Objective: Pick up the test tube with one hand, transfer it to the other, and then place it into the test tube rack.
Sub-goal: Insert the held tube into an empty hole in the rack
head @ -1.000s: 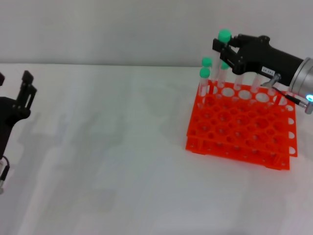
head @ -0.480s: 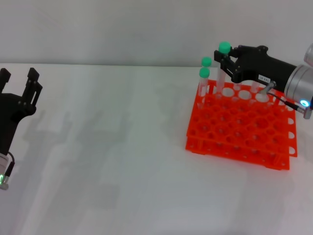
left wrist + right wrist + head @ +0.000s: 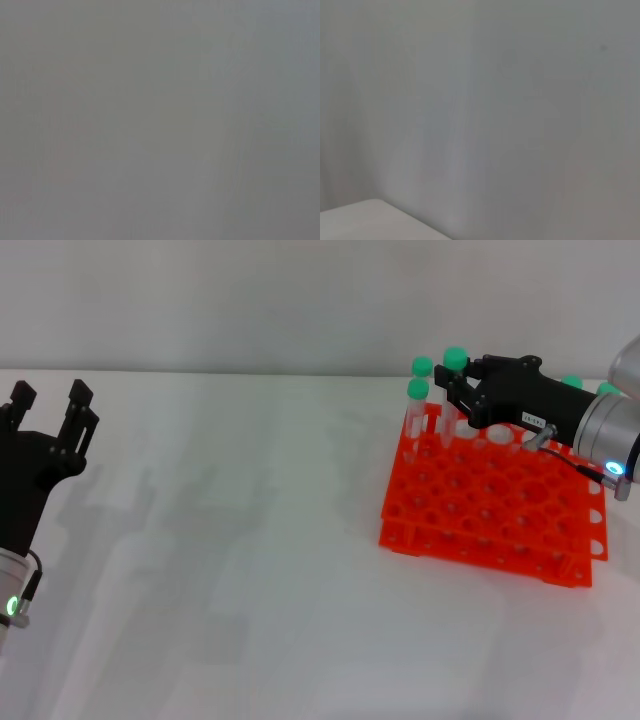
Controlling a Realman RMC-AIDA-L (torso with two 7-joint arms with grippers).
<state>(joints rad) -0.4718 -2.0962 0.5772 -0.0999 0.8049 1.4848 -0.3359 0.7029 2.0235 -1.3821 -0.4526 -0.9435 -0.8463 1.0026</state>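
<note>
The orange-red test tube rack (image 3: 487, 536) stands on the white table at the right. My right gripper (image 3: 455, 388), black with a small white label, is over the rack's far left corner, shut on a green-capped test tube (image 3: 455, 357). The tube is upright with its lower end down among the back-row holes. My left gripper (image 3: 50, 396) is open and empty at the far left, fingers pointing up. Both wrist views show a blank grey wall.
Two other green-capped tubes (image 3: 422, 366) (image 3: 417, 390) stand in the rack's far left corner, right beside the held tube. Another green cap (image 3: 572, 382) shows behind my right arm. A white table corner (image 3: 365, 220) shows in the right wrist view.
My right gripper has lowered the tube, so its cap has come down near the level of the neighbouring caps. My left gripper has shifted slightly right.
</note>
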